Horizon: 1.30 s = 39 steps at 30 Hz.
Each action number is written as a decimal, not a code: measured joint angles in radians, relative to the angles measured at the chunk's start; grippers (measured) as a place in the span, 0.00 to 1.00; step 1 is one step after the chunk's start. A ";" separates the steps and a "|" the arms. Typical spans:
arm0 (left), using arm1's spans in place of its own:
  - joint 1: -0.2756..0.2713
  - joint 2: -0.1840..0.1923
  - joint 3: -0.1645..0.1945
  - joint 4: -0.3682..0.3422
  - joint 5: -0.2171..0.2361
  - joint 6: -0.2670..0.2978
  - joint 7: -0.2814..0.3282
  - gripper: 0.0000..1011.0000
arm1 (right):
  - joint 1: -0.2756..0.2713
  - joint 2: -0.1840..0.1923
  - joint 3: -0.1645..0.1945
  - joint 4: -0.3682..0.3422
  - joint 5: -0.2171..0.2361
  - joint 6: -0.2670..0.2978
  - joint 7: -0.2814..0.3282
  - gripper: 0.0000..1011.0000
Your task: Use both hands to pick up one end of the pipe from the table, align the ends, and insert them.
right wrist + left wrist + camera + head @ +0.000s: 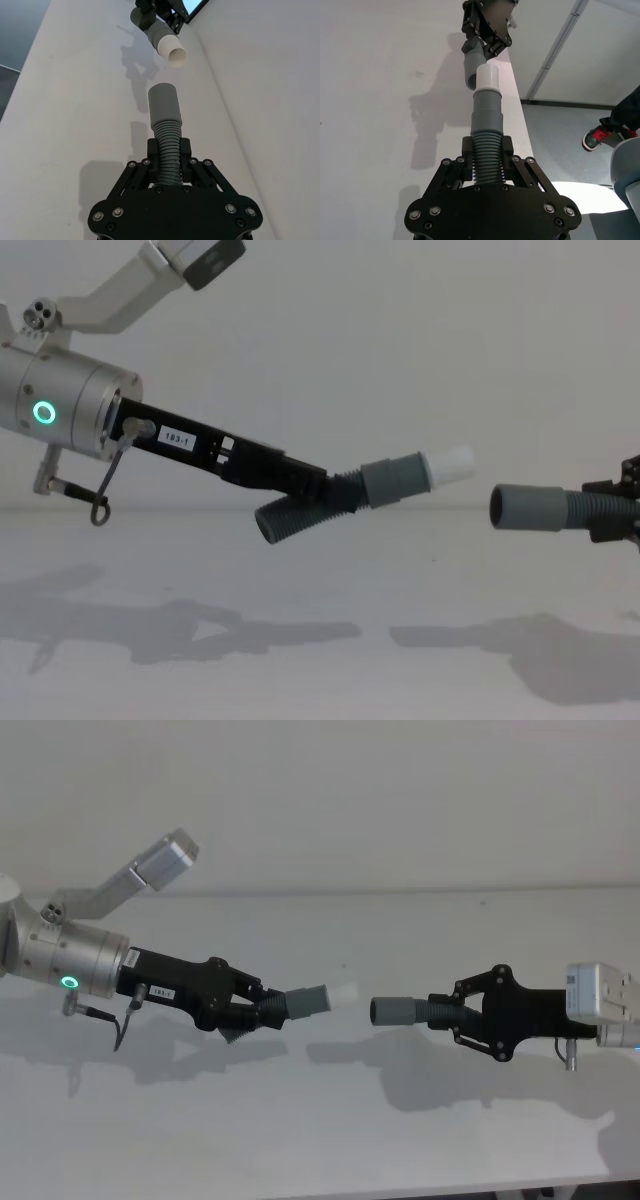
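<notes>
Both pipe pieces hang in the air above the white table [320, 1130]. My left gripper [262, 1003] is shut on the ribbed part of one pipe piece [300, 1003], whose grey cuff ends in a white plug tip [343, 993] pointing right and slightly up. My right gripper [447, 1011] is shut on the other pipe piece [425, 1010], whose hollow socket end [392, 1012] faces left. A short gap separates the two ends, the plug tip [450, 465] a little higher than the socket [525, 507]. From the right wrist, the socket [163, 102] points toward the plug [176, 54].
A plain wall rises behind the table. The table's front edge [400, 1190] runs along the bottom of the head view. In the left wrist view, floor and a person's red shoe [595, 138] lie beyond the table's side edge.
</notes>
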<state>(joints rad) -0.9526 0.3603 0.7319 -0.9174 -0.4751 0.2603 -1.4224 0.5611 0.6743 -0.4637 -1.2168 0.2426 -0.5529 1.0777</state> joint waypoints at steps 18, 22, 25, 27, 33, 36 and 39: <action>0.014 0.011 0.028 -0.014 -0.012 0.016 -0.013 0.29 | -0.005 0.002 -0.007 -0.005 0.017 -0.001 -0.015 0.22; 0.014 0.011 0.033 -0.014 -0.013 0.017 -0.013 0.29 | -0.006 0.003 -0.007 -0.005 0.023 0.000 -0.018 0.22; 0.014 0.012 0.038 -0.010 -0.013 0.016 -0.011 0.29 | -0.006 0.003 -0.007 -0.005 0.025 0.001 -0.019 0.22; 0.013 0.012 0.039 -0.008 -0.012 0.014 -0.010 0.29 | -0.007 0.003 -0.008 -0.005 0.028 0.003 -0.020 0.22; 0.005 0.009 0.048 0.008 -0.010 0.005 -0.008 0.29 | -0.007 0.003 -0.008 -0.005 0.032 0.004 -0.021 0.22; 0.001 0.005 0.052 0.019 -0.009 -0.001 -0.008 0.29 | -0.007 0.003 -0.008 -0.005 0.033 0.004 -0.022 0.22; -0.006 0.000 0.057 0.034 -0.009 -0.007 -0.008 0.29 | -0.007 0.003 -0.008 -0.005 0.034 0.005 -0.022 0.22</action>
<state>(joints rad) -0.9590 0.3605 0.7891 -0.8836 -0.4837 0.2529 -1.4308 0.5537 0.6774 -0.4722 -1.2214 0.2762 -0.5482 1.0557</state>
